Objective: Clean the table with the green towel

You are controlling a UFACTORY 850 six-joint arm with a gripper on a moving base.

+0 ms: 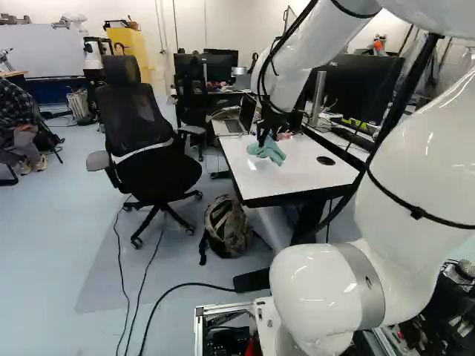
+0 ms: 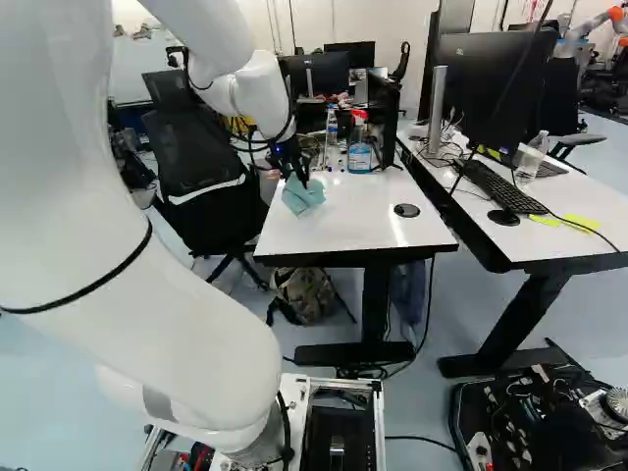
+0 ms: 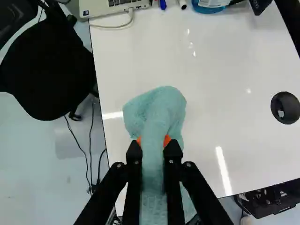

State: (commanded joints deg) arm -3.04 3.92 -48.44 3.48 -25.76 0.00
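between the two fingers of the pincer (image 3: 153, 143), the green towel (image 3: 157, 110) is gripped in a bunched fold, orange pads (image 3: 167, 141) pressing it from both sides. the fingers are partly open, held apart by the cloth's thickness. the towel spreads ahead of the fingertips and trails back beneath the pincer, over the table (image 3: 220, 61), near the edge by the chair (image 3: 47, 70); whether it bears on the surface, i can't quite tell.

the step in hand looks like wiping, or setting up for a stroke. next, i'd keep the grip, bring the cloth flat with light pressure, and sweep across towards the round cable hole (image 3: 285, 108) beside the pincer, stopping short of the laptop (image 3: 115, 6) and spray bottle (image 2: 360, 149) farther ahead.
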